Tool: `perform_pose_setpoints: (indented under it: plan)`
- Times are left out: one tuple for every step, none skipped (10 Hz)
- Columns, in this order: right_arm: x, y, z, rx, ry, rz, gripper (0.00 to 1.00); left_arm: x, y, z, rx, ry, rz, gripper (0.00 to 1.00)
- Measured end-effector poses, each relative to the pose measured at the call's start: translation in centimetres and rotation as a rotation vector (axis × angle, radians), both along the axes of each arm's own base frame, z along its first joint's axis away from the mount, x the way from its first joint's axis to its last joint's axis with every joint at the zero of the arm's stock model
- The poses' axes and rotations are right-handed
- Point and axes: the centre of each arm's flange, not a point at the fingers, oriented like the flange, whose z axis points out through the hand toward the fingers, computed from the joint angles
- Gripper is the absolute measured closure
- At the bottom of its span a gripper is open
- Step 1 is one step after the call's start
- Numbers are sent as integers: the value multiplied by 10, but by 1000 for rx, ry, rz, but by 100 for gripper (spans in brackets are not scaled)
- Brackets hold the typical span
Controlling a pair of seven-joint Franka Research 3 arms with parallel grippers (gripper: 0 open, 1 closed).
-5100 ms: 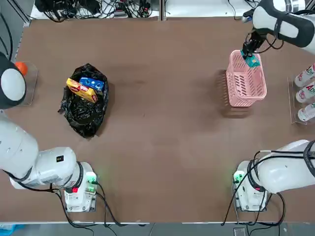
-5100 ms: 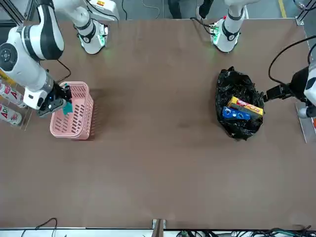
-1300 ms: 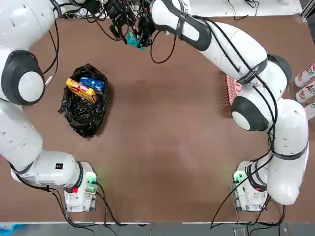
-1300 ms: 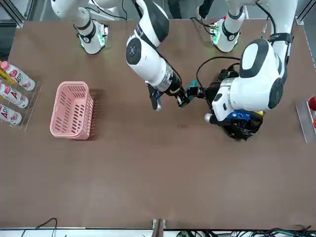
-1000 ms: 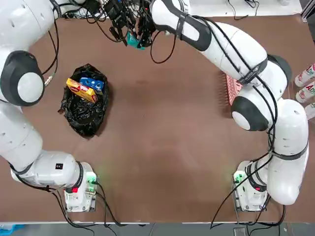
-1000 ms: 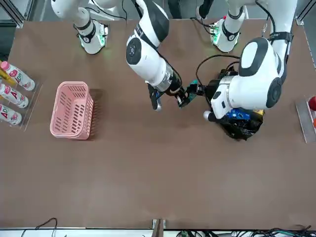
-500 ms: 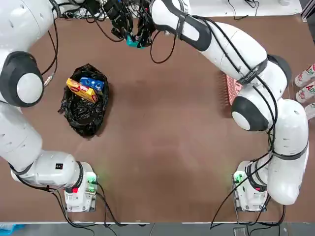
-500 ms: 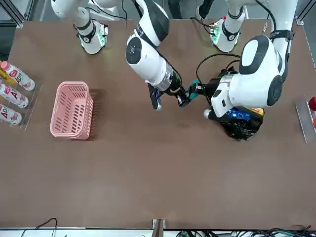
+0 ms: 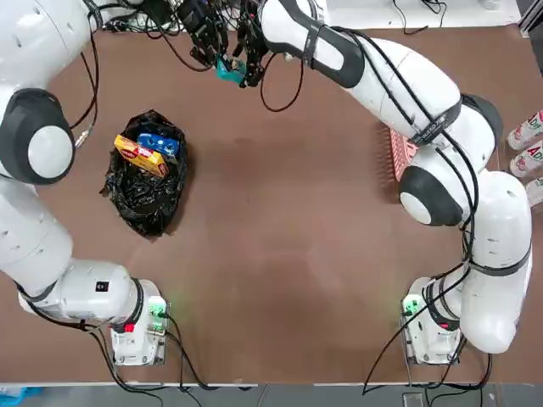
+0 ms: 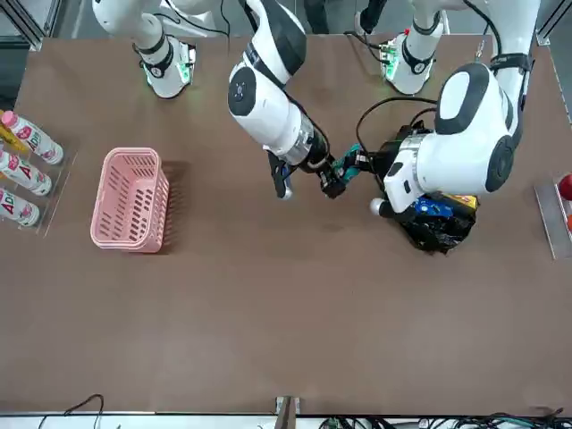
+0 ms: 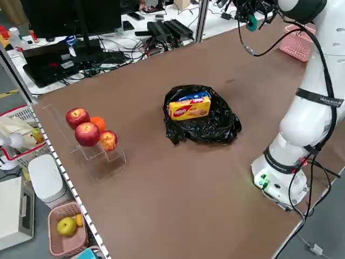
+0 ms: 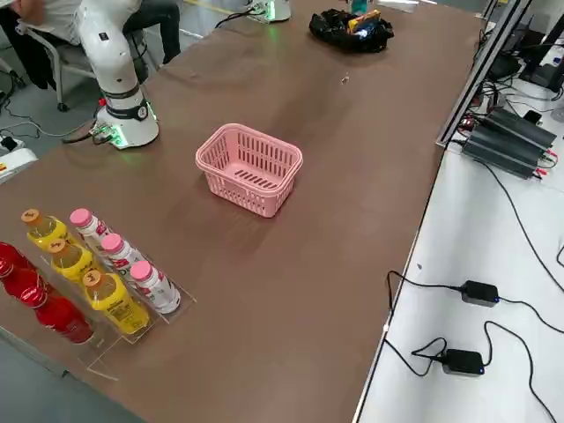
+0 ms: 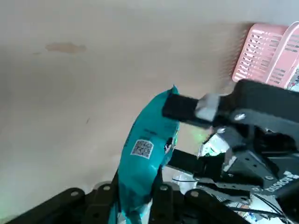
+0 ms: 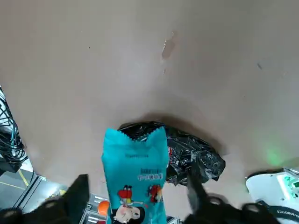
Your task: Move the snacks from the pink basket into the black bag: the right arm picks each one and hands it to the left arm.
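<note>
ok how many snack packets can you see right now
3. The blue packet and yellow packet lie in the black bag; the teal packet is held in the left gripper, above the table. None show in the pink basket.

pink basket (image 9: 395, 153) mostly behind right arm (image 9: 424, 127), overhead

**Tally of things on and around the surface**

Snack packets: three — one teal packet (image 14: 135, 179), one yellow packet (image 9: 140, 156) and one blue packet (image 9: 159, 142). Black bags: one (image 9: 146, 191). Pink baskets: two (image 12: 249, 167). Robot arms: two, the left arm (image 9: 38, 144) and the right arm (image 9: 399, 76). Bottles in the rack by the basket: three pink-capped (image 12: 123, 257), three orange-capped with yellow contents (image 12: 75, 264), and at least two red (image 12: 31, 300). Fruit on the clear stand: three red apples (image 11: 86, 133) and one orange (image 11: 97, 123).
</note>
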Motion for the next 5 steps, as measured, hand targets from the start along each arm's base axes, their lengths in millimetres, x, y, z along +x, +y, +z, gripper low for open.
perform_pose_setpoints:
  plan:
    - [0,0,0,0,0,0,0,1,8,2,3,10,2,74]
    - [0,0,0,0,0,0,0,2,21,4,16,13,0,75]
    - [1,-1,0,-1,-2,0,0,4,40,8,26,13,-6,75]
    - [3,-3,0,-2,-12,7,0,7,64,11,19,13,-13,75]
    - [6,-6,0,-11,-43,39,0,10,93,11,10,11,-23,75]
